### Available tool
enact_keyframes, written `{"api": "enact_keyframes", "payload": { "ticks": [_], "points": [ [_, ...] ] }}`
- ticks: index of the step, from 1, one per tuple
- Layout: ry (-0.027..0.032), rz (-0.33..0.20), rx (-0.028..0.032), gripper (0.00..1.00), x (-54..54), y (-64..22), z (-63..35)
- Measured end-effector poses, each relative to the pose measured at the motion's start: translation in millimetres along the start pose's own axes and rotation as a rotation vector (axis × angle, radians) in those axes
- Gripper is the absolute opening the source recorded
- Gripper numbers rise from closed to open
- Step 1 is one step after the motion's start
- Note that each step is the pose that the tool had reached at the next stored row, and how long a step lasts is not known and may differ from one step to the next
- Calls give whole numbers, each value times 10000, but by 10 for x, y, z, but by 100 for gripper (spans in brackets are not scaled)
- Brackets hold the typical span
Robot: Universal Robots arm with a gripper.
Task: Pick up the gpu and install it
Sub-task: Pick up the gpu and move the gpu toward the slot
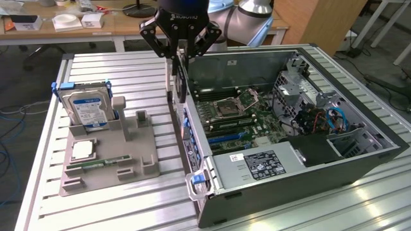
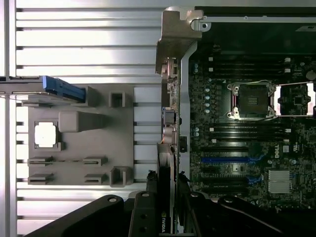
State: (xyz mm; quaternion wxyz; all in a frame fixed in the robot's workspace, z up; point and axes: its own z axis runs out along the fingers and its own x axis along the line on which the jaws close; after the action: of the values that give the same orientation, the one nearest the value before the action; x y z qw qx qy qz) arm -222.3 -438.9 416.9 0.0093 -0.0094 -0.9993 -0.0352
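Black fingers of the gripper [image 1: 182,54] are pinching the gpu [image 1: 182,82] at the upper centre of the exterior frame. The dark card is hanging edge-on, its long axis running up and down. Its lower end is pointing at the wall of the computer case [image 1: 289,192], toward the exterior view's right of the grey holder [image 1: 138,154].

Seen from the wrist, the gripper [image 2: 167,195] is clamping narrowly on the gpu [image 2: 165,217]. Its thin edge is lying parallel to the case wall, beside the motherboard [image 2: 237,148].
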Motion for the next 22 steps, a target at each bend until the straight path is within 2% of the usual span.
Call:
{"api": "enact_keyframes", "payload": {
  "ticks": [22],
  "points": [
    [-1, 0, 8, 26, -218, 4, -3]
  ]
}}
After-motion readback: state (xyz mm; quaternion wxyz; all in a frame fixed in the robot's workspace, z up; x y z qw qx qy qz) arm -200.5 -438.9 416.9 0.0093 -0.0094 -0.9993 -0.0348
